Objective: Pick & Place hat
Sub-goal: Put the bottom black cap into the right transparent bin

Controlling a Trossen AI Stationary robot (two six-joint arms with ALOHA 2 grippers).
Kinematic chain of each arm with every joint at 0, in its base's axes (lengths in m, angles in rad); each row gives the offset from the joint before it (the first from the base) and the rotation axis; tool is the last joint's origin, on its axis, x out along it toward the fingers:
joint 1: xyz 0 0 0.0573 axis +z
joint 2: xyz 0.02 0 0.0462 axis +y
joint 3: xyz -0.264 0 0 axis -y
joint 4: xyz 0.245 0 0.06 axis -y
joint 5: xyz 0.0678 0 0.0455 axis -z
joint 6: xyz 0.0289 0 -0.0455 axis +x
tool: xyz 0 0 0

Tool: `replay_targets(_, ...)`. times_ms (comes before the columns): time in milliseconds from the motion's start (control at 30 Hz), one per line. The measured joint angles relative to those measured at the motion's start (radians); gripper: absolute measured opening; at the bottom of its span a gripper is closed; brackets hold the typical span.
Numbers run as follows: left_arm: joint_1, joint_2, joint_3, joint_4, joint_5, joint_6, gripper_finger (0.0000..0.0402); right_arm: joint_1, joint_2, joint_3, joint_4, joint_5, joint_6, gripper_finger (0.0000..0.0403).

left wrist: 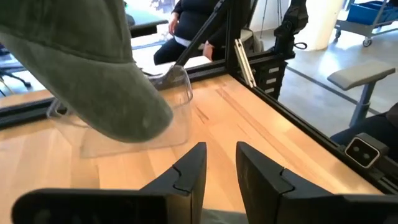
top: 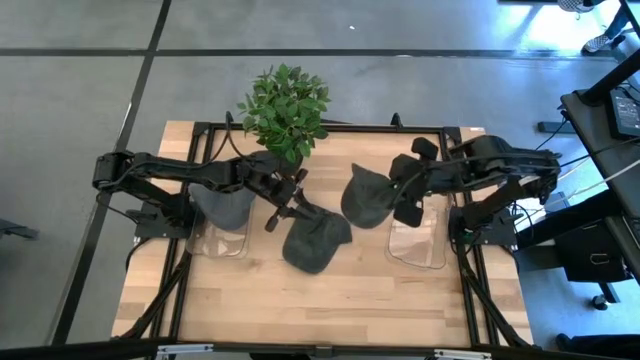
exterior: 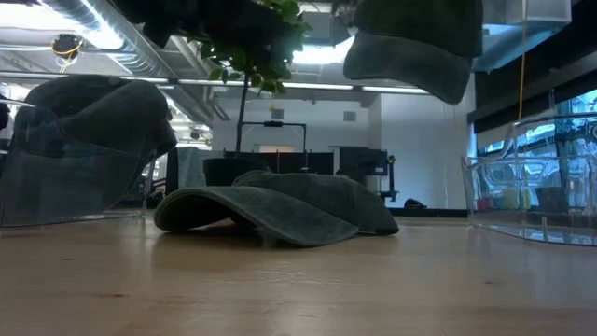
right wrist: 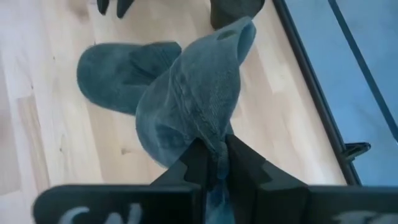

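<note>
Three dark grey-green caps show. One lies flat on the table near the middle (top: 316, 242) (exterior: 280, 210) (right wrist: 121, 65). A second sits in the clear bin on the left (top: 225, 205) (exterior: 93, 117). The third hangs in the air right of the middle (top: 365, 195) (exterior: 410, 42) (left wrist: 81, 68), held by my right gripper (top: 393, 197) (right wrist: 212, 154), which is shut on it. My left gripper (top: 288, 208) (left wrist: 219, 168) is open with a narrow gap and hovers at the far left edge of the lying cap. It does not touch that cap. My right gripper pinches a bunched fold of the hanging cap's cloth (right wrist: 214, 140) between its two fingers, at the cap's edge. The fingers come from the table's right, slanting down. The cap is lifted clear of the table and hangs beyond the fingers, its far end (right wrist: 236, 31) drooping free.
A leafy potted plant (top: 285, 105) stands at the far edge behind the left gripper. A second clear bin (top: 415, 238) (exterior: 536, 182) (left wrist: 124, 124) sits on the right, beside the hanging cap. Black frame rails run round the table. Bare wood lies along the near edge.
</note>
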Motion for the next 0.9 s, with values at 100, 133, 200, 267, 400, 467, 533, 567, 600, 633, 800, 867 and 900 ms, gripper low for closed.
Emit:
replay_targets(100,0.000,0.000,0.000,-0.021,0.000,0.001,0.0084,0.000,-0.057,-0.076,-0.001,-0.001,0.017,0.0037)
replay_targets(133,0.000,0.000,0.000,-0.026,0.000,0.001,0.0085,0.000,-0.083,-0.111,0.000,-0.001,0.034,0.0037)
replay_targets(200,0.000,0.000,0.000,-0.031,0.001,0.001,0.0086,0.000,-0.142,-0.181,-0.003,-0.005,0.058,0.0037)
replay_targets(267,0.000,0.000,0.000,-0.030,0.001,0.001,0.0085,0.000,-0.198,-0.231,-0.003,-0.013,0.091,0.0037)
replay_targets(400,0.000,0.000,0.000,-0.023,-0.004,0.006,0.0082,0.000,-0.317,-0.317,-0.002,-0.036,0.142,0.0037)
replay_targets(467,0.000,0.001,0.000,-0.022,-0.009,0.019,0.0083,0.000,-0.373,-0.366,-0.002,-0.035,0.158,0.0037)
replay_targets(533,0.000,0.001,0.000,-0.022,-0.010,0.026,0.0085,0.000,-0.422,-0.423,-0.002,-0.037,0.162,0.0037)
replay_targets(567,0.000,0.001,0.000,-0.022,-0.010,0.027,0.0086,0.000,-0.444,-0.451,-0.003,-0.038,0.162,0.0037)
replay_targets(600,0.000,0.001,0.000,-0.022,-0.010,0.027,0.0086,0.000,-0.466,-0.482,-0.001,-0.041,0.163,0.0037)
replay_targets(633,0.000,0.001,0.000,-0.022,-0.010,0.027,0.0086,0.000,-0.486,-0.511,-0.001,-0.053,0.168,0.0037)
replay_targets(800,0.000,0.001,0.000,-0.022,-0.022,0.028,0.0082,0.000,-0.544,-0.658,-0.002,-0.105,0.218,0.0037)
replay_targets(867,0.000,0.001,0.000,-0.022,-0.055,0.028,0.0082,0.000,-0.549,-0.721,-0.001,-0.106,0.228,0.0037)
replay_targets(900,0.000,0.001,0.000,-0.021,-0.066,0.029,0.0083,-0.001,-0.550,-0.756,-0.001,-0.105,0.226,0.0037)
